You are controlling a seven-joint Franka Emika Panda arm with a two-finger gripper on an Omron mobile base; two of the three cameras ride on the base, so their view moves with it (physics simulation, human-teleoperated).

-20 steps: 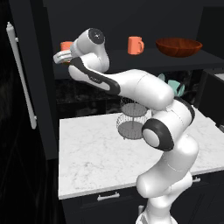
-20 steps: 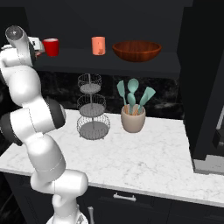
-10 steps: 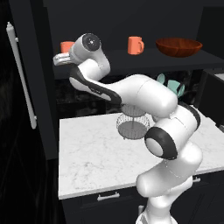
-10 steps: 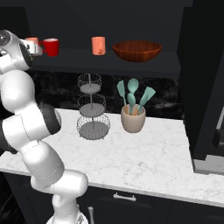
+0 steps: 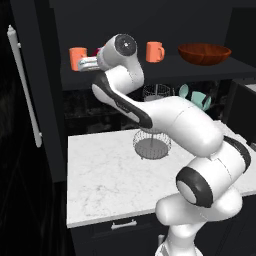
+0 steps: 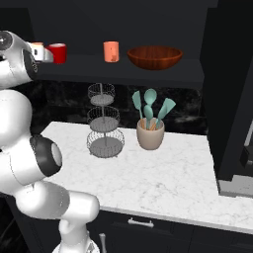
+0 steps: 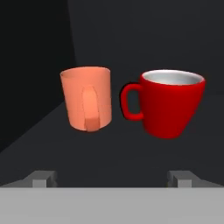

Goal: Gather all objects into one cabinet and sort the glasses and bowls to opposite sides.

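Left base view: our gripper sits at the shelf's 9 o'clock end, just beside a salmon cup. A second salmon cup stands mid-shelf and the bowl at 3 o'clock. The cabinet door hangs open, bar handle toward us.

Right base view: the red mug sits at 9 o'clock on the shelf, the bowl at the far end; cups and bowl do not yet occupy opposite sides. Below, the marble counter carries a wire basket stand and a utensil crock.

Hand view: fingertips spread wide, nothing between them. Salmon cup at 10 o'clock, red mug at 2 o'clock, standing close, both upright.

We judge the sorting near done; next, move right along the shelf to the mid-shelf salmon cup without clipping the other two.
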